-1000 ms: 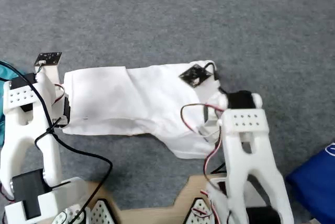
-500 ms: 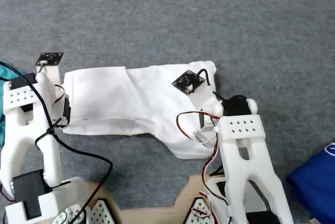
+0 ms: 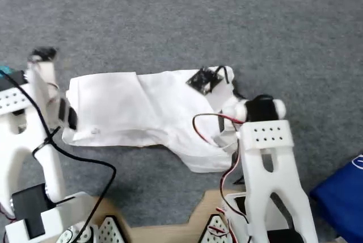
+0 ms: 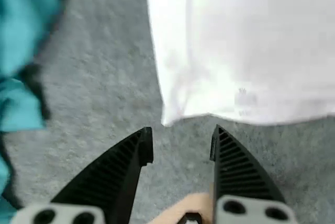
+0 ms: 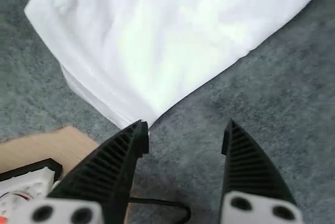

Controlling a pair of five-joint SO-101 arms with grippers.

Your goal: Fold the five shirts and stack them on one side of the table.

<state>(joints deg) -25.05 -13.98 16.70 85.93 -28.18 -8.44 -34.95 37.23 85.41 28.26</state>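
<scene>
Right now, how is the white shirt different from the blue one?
The white shirt lies in the middle of the table, between the arms; the blue shirt sits at the right edge. The white shirt is spread out long and flat; of the blue shirt just a corner shows. Both rest on the grey table.

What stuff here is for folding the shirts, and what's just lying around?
For the job: white shirt; left gripper and right gripper, both open; teal cloth and blue cloth, probably more shirts.

Just lying about: wooden board at the near edge; grey table cover.
</scene>
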